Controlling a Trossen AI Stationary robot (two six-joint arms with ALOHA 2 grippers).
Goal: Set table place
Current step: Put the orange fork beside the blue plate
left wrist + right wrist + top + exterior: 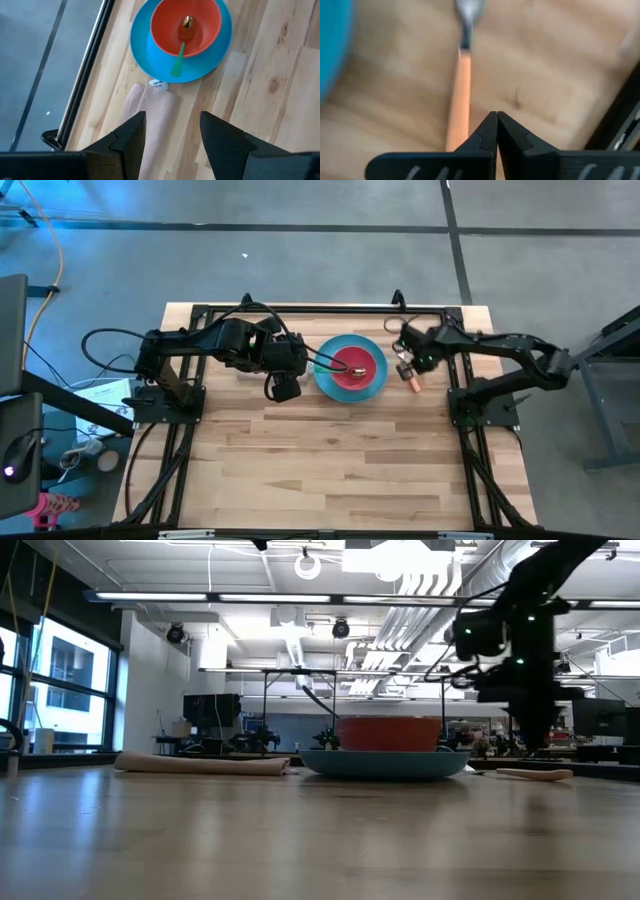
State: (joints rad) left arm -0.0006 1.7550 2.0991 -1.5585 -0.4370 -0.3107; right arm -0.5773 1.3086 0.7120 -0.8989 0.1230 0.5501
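the left tool (172, 132) is held released over the beige napkin (152, 117); beyond it the green-handled spoon (181, 47) is seen in the red bowl (207, 20) on the blue plate (142, 42); the right tool (497, 131) is clenched, empty, above the orange-handled fork (460, 85) on the desk (330, 460)

The blue plate (352, 368) sits in the far half of the desk (320, 470), with the red bowl (355, 366) on it. The napkin (152, 120) lies just left of the plate under the left gripper (172, 131) (fingers apart). The fork (411, 376) and the right gripper (404, 363) crowd the plate's right side. Nearer than the plate, bare wood runs to the desk's front edge.
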